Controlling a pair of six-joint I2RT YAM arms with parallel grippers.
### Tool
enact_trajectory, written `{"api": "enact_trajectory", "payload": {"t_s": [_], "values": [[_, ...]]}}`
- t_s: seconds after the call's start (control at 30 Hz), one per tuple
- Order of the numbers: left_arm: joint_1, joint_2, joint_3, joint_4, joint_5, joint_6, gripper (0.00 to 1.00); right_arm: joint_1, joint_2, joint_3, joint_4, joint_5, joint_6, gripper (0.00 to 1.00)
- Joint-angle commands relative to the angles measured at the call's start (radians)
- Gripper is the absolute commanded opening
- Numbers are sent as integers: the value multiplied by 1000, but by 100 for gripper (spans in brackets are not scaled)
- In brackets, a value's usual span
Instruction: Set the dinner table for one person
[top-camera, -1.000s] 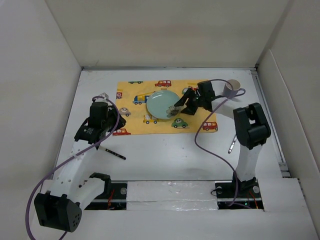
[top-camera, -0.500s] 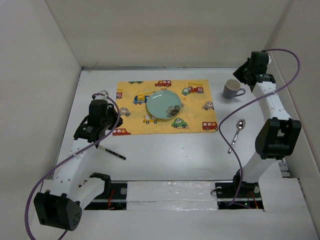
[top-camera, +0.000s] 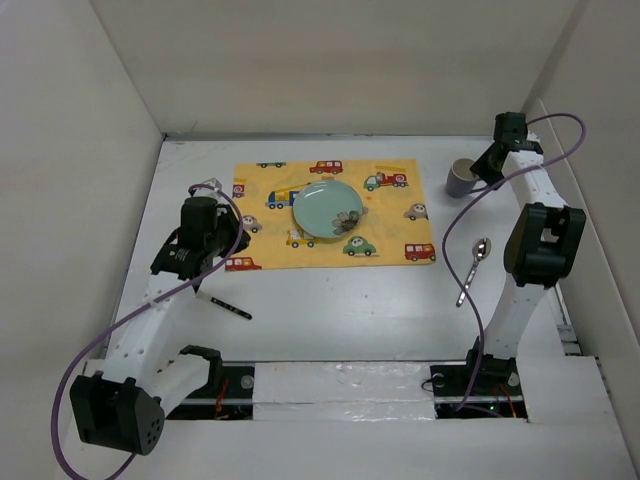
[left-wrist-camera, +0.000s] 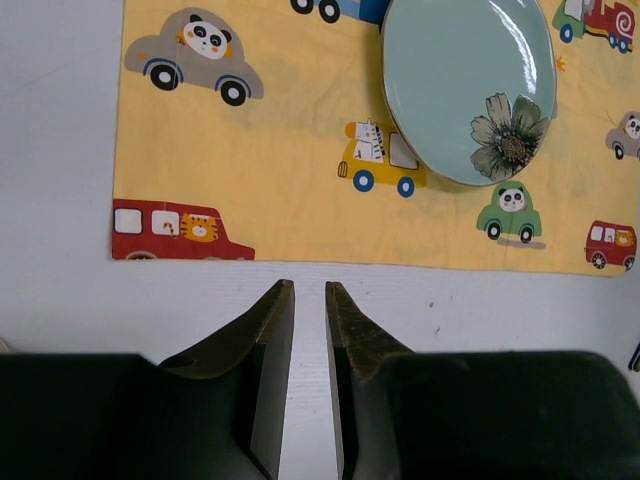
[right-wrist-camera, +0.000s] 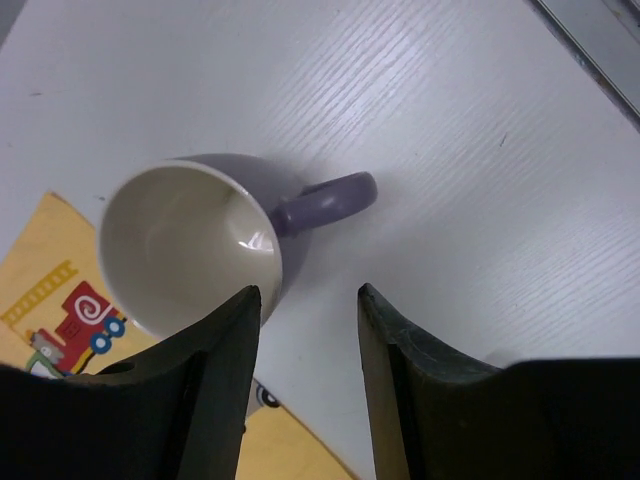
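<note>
The white table (top-camera: 330, 300) spreads out from the arm bases and carries everything. A yellow car-print mat (top-camera: 395, 215) lies toward its far side, with a pale green plate (top-camera: 328, 210) on it. Our right pincer (right-wrist-camera: 307, 292) is closing, jaws about half open, and hangs just above a purple mug (right-wrist-camera: 190, 240) that stands upright by the mat's far right corner. The mug's handle (right-wrist-camera: 330, 195) points out ahead of the gap.

We judge the mug grab to be the risky part. If we come down off-centre, one finger may strike the rim and tip the mug or push it off along the table. If we pinch only the handle, the mug may swing. Carrying it low could snag the mat and shift the plate.

Our left pincer (left-wrist-camera: 310, 290) is nearly clenched on nothing and hovers by the mat's near edge. A spoon (top-camera: 473, 268) and a dark slim utensil (top-camera: 228, 307) lie off the mat.
</note>
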Motion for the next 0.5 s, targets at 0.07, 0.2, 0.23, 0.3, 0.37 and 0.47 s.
{"api": "enact_trajectory", "payload": {"t_s": [0.07, 0.2, 0.23, 0.3, 0.37, 0.47], "values": [[2, -1, 18, 37, 6, 28, 17, -6, 57, 81, -34, 24, -5, 43], [2, 1, 19, 37, 7, 28, 17, -6, 90, 117, -34, 10, -12, 36], [2, 1, 21, 37, 10, 28, 17, -6, 94, 121, -37, 0, -14, 21], [2, 5, 21, 40, 12, 28, 17, -6, 94, 137, -45, 6, -8, 5], [2, 10, 28, 41, 13, 28, 17, -6, 78, 134, -28, -3, -15, 0], [2, 19, 36, 43, 6, 31, 17, -6, 24, 149, 1, -28, -31, 0]]}}
